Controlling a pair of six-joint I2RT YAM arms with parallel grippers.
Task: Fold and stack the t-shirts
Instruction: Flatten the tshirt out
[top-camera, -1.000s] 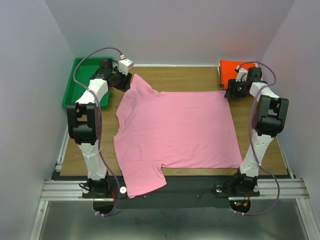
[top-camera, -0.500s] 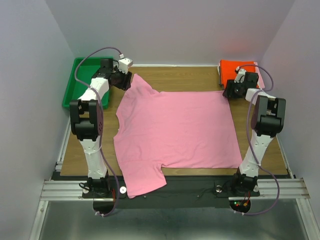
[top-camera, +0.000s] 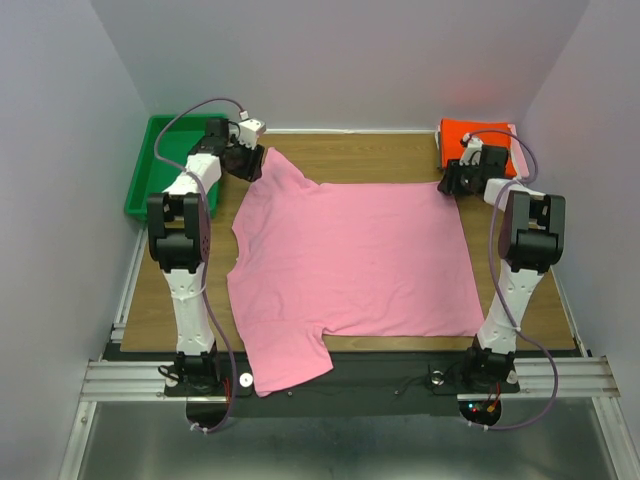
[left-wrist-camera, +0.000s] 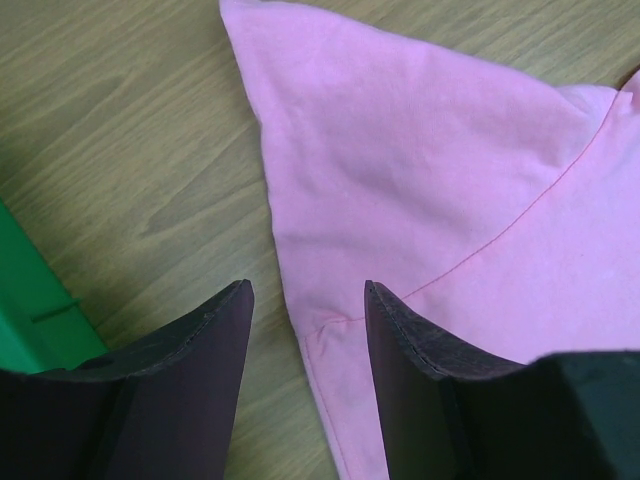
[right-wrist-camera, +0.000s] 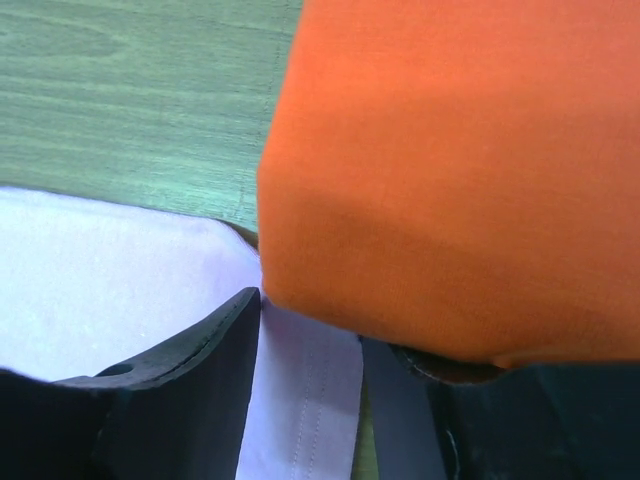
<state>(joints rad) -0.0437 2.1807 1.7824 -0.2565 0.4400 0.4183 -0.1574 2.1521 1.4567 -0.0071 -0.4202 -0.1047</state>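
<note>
A large bubblegum pink t-shirt (top-camera: 345, 265) lies spread flat over the wooden table. My left gripper (top-camera: 254, 161) is low over its far left sleeve. In the left wrist view the gripper (left-wrist-camera: 308, 300) is open, and the sleeve's hem edge (left-wrist-camera: 330, 330) lies between the jaws. A folded orange-red t-shirt (top-camera: 468, 134) sits at the back right. My right gripper (top-camera: 450, 184) is open at the pink shirt's far right hem corner. In the right wrist view the gripper (right-wrist-camera: 335, 340) has the hem (right-wrist-camera: 310, 400) between its jaws, and the orange-red shirt (right-wrist-camera: 460, 160) covers the right fingertip.
A green plastic tray (top-camera: 150, 175) stands at the back left, beside the left arm; its edge shows in the left wrist view (left-wrist-camera: 30, 300). Bare wood (top-camera: 380, 155) shows behind the pink shirt. The shirt's near sleeve hangs over the table's front edge (top-camera: 290, 365).
My right gripper has moved a little left, onto the pink shirt's hem corner beside the orange-red shirt. My left arm has reached slightly farther at the sleeve. The shirts have not moved.
</note>
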